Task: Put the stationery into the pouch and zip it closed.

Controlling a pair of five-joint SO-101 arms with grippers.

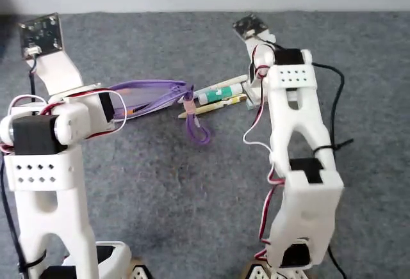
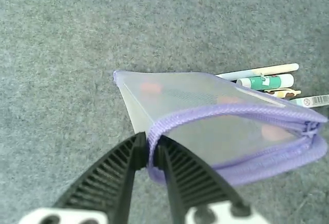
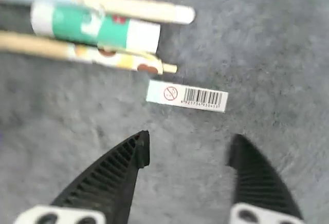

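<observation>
A clear pouch [image 1: 150,97] with purple zip trim hangs above the grey carpet, its mouth facing up. My left gripper [image 2: 149,152] is shut on the pouch's [image 2: 216,121] purple edge at the end of the mouth away from the zip pull. Beyond the zip-pull end lie a cream pen [image 3: 128,8], a green-and-white glue stick [image 3: 95,27], a patterned pencil [image 3: 92,54] and a small white eraser with a barcode [image 3: 186,96]. The same stationery [image 1: 221,95] lies between the arms in the high view. My right gripper [image 3: 190,149] hangs open just above the eraser, nothing between its fingers.
A purple wrist strap [image 1: 198,130] trails from the pouch's zip end toward the front. Grey carpet [image 1: 192,208] covers the whole work area, with free room in front of the pouch and stationery.
</observation>
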